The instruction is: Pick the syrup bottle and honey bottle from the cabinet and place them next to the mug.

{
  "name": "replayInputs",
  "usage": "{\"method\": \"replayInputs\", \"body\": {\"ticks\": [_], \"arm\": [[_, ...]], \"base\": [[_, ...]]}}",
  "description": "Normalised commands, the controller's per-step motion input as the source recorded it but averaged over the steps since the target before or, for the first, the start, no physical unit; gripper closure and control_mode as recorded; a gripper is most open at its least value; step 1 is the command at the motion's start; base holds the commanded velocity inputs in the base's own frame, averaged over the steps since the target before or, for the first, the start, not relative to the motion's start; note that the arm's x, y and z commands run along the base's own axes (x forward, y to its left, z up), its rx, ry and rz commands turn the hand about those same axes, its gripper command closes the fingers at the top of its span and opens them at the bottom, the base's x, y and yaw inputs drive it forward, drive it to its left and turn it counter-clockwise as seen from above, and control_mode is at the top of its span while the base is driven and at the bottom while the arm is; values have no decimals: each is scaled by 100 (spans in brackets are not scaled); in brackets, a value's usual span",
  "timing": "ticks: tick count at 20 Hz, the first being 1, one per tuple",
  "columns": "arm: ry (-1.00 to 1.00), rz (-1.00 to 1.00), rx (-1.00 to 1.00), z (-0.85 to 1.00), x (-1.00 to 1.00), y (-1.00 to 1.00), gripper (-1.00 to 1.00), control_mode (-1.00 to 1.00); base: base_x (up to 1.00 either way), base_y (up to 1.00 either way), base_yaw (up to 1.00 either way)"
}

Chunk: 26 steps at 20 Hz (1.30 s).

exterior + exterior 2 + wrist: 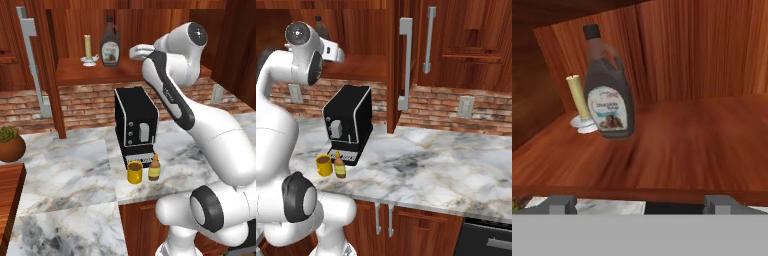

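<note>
The syrup bottle (110, 44) (608, 87), a big dark brown jug with a black cap and a white label, stands upright on the cabinet shelf (95, 74) (687, 145). My gripper (641, 204) (134, 51) hovers at the shelf's front edge, to the right of the bottle and apart from it. Its jaws are open wide with nothing between them. Down on the counter, the small amber honey bottle (154, 168) (340, 166) stands right beside the yellow mug (134, 172) (324, 165), in front of the coffee machine.
A cream candle on a white holder (88, 50) (578, 100) stands just left of the syrup bottle. The black coffee machine (136, 122) (348, 122) sits below the shelf. A potted plant (10, 145) is at the counter's left. An open cabinet door (398, 60) hangs to the right.
</note>
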Motion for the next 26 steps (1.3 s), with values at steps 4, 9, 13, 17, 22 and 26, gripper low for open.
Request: {"method": "replayInputs", "body": {"ticks": [4,9,13,17,22,26], "arm": [[-1,9,5,0,20,0,-100,-100],[-4,2,0,0,8,3,-100,-100],[-1,0,-5,-3,35,21,-100,-100],[0,0,-3,-19,2,26,-100,-100],[0,6,1,-18,19,6,-100,-100],[-1,7,0,-15,48,-2,-100,-100]], "base": [[0,0,0],[0,0,0],[0,0,0],[0,0,0],[0,0,0],[0,0,0]]}}
